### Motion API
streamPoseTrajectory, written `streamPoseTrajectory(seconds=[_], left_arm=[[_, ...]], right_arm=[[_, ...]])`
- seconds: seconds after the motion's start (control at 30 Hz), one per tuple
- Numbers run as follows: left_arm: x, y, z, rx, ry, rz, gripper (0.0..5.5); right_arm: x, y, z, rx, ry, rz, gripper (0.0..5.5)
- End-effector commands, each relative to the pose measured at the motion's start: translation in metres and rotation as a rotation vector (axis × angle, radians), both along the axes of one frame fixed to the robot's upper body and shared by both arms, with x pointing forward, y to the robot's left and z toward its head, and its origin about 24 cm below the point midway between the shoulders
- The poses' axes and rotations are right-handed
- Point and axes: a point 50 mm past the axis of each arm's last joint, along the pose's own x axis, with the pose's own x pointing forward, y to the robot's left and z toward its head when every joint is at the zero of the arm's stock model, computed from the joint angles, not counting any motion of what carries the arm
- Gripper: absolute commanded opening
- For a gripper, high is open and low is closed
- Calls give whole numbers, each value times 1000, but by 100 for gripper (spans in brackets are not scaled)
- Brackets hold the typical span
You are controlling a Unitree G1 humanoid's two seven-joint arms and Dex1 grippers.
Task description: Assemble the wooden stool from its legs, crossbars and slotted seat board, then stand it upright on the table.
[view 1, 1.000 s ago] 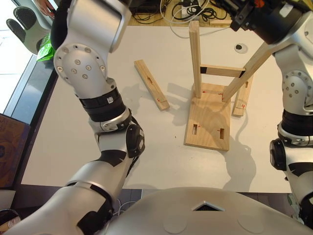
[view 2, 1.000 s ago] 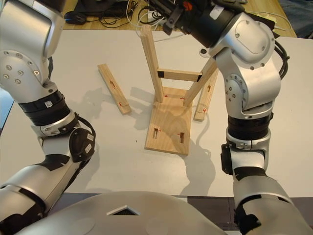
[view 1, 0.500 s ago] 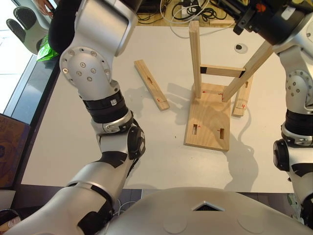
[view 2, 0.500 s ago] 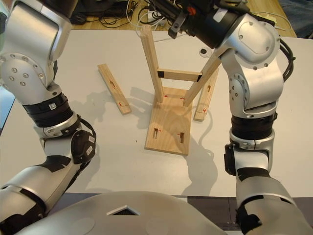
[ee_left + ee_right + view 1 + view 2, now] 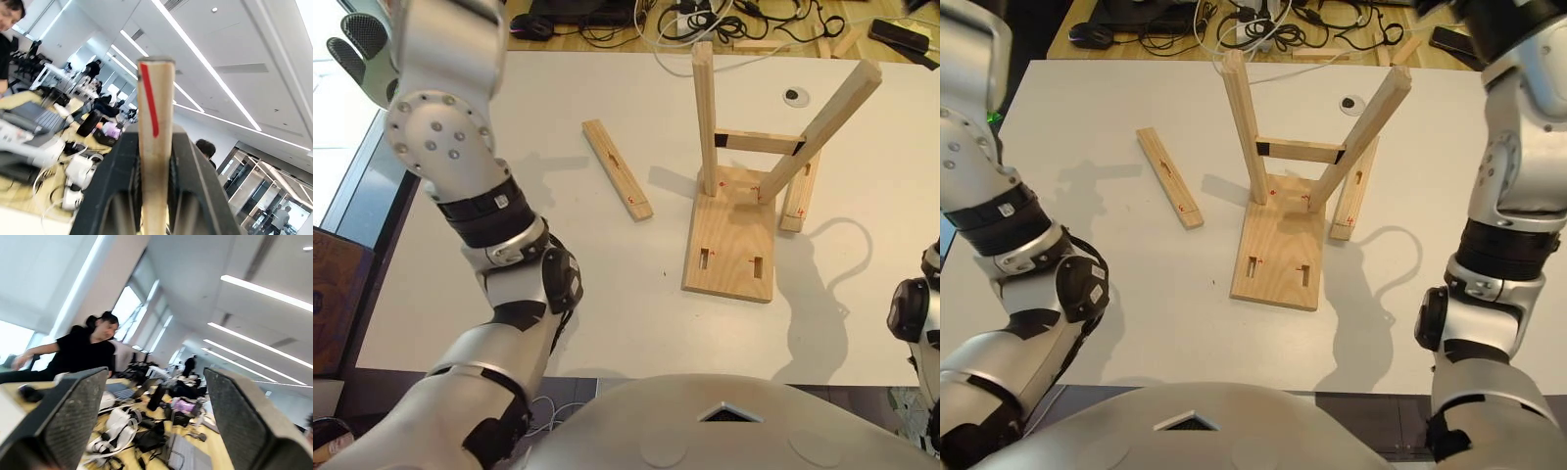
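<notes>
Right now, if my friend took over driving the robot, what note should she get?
Left gripper: shut on a wooden bar with a red stripe.
Right gripper: open, empty.
Seat board lies flat on the table. The upright leg and tilted leg stand at its far end, joined by a crossbar.
Left loose leg and right loose leg lie beside the board.
Left to do: probably fill the empty near slots, add bars, stand it upright.

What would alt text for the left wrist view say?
A pale wooden piece with a red stripe is clamped between two black fingers, seen against a ceiling with long strip lights.
</notes>
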Motion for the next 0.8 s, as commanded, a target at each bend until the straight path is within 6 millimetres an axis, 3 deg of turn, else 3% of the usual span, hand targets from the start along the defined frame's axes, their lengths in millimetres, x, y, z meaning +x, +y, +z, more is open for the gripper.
streamPoseTrajectory(seconds=[0.03, 0.1, 0.23, 0.43, 0.63, 0.8], left_arm=[[-7, -20, -52, 41, 197, -58, 41], [-8, -27, -77, 113, 279, -64, 41], [-2, -29, -123, 291, 424, -50, 41], [-5, -35, -168, 308, 602, -108, 41], [-10, -24, -178, 476, 620, -70, 41], [-11, -9, -171, 679, 565, 23, 41]], right_arm=[[-3, -33, 29, 222, -175, -186, 361], [-3, -46, 30, 312, -184, -226, 361], [0, -39, 20, 325, -156, -204, 361], [2, -33, 12, 335, -128, -183, 361], [3, -29, 9, 343, -109, -165, 361], [3, -28, 7, 358, -104, -157, 361]])
